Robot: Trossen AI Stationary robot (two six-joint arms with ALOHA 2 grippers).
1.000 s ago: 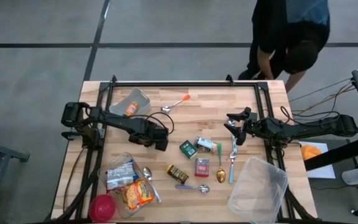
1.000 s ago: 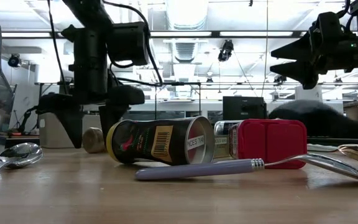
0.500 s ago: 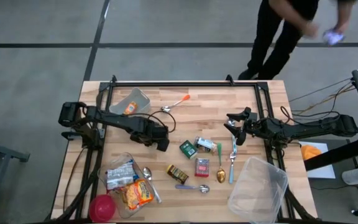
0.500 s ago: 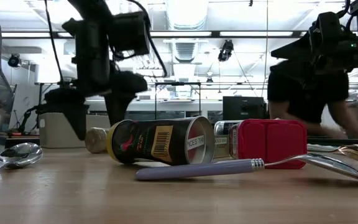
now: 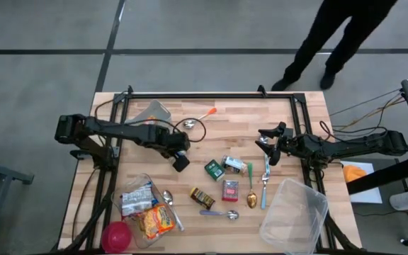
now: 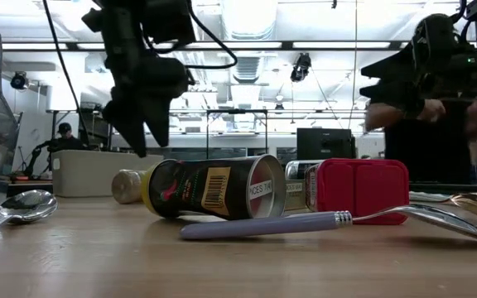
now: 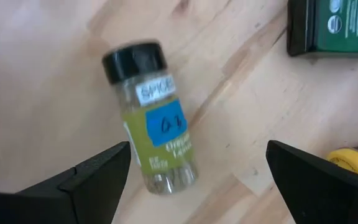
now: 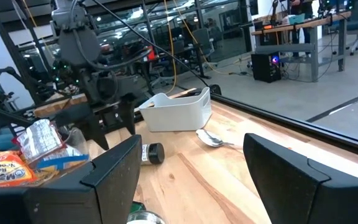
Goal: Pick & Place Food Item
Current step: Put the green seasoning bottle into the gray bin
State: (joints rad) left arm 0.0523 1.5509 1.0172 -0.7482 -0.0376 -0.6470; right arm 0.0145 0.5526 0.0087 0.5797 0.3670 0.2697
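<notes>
Clear tub (image 5: 294, 210) sits empty; another holds snack packets.

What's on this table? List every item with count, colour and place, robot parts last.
spice jar: one, black cap, green contents, lying below the left gripper
bin: one, white, far left, partly under the left arm
orange spoon: one, far centre
green box: one, centre
tin: one, dark with yellow, lying near centre
red box: one, beside the tin
purple spoon: one, near edge
cutlery: two, gold, green, blue and silver, below the right gripper
clear tubs: two, near right corner and near left
snack packs: several, orange and white, near left
red bowl: one, near left corner
person: one, dark clothes, beyond the table
left gripper: open, above the jar
right gripper: open, raised at right
</notes>
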